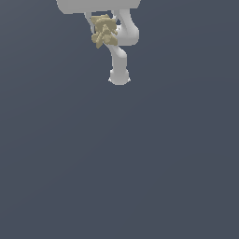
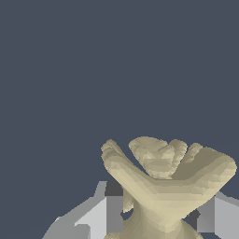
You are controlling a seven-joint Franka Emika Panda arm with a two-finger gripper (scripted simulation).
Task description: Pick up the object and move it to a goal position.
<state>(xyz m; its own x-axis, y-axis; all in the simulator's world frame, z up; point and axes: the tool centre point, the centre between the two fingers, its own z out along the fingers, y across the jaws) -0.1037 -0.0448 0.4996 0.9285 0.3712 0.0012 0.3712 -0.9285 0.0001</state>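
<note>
The object (image 1: 103,31) is a pale tan-yellow lumpy figure with stubby projections, held high near the top of the exterior view. My gripper (image 1: 102,30) is shut on it; its white fingers are mostly hidden by the figure. In the wrist view the object (image 2: 163,186) fills the lower part of the picture, between the grey fingers (image 2: 105,214), one on each side. The gripper (image 2: 161,217) holds it clear of the dark floor.
The white arm links (image 1: 122,51) hang behind the object, down to a rounded joint (image 1: 119,76). The rest of both views is a plain dark grey-blue floor (image 1: 119,163). No goal marker shows.
</note>
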